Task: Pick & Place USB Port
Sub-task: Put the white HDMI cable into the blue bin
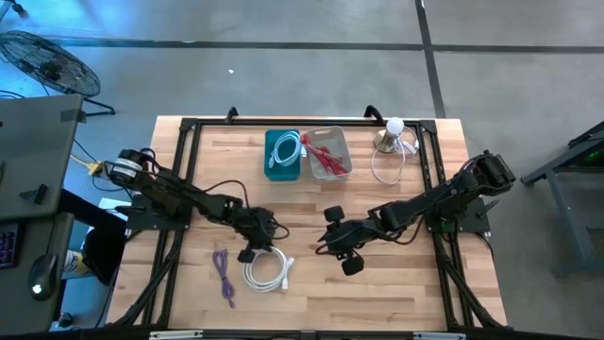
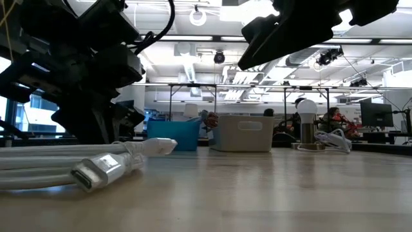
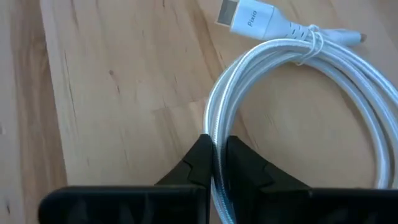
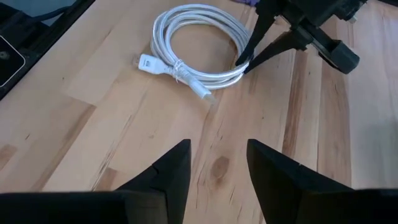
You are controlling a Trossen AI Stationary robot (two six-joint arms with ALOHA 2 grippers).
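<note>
Left claw: we see the left gripper [image 3: 214,163] down on the table with its two dark fingers pressed together on a few strands of the coiled white braided USB cable [image 1: 265,269]; the pinch sits on the rim of the loop, not on a plug.
Grip risk: we judge the hold thin, since only part of the bundle runs between the fingers; on a lift the loose turns could sag, slide out, or the whole coil could drop.
Plug end: the flat white connector [image 3: 244,17] lies free on the pale wooden tabletop [image 1: 396,283], beyond a thin tie around the bundle; it could drag or catch on the wood if the coil is pulled sideways.
Right claw: the right gripper [image 4: 217,163] hovers nearby with its fingers apart and nothing between them, facing the coil; we would watch for the two arms crowding each other if both close in.
Purple cable: a small purple cord [image 1: 224,274] lies just beside the coil; a low sweep could snag it.
Far bins: a blue plastic bin [image 1: 282,155] and a grey plastic bin [image 1: 327,151] sit side by side at the table's far edge, well apart from the coil; we expect a long carry, during which a weak pinch matters most.
White lamp: a round white bulb on a metal base [image 1: 394,132], with its own cord, stands beside the bins and could be knocked.
</note>
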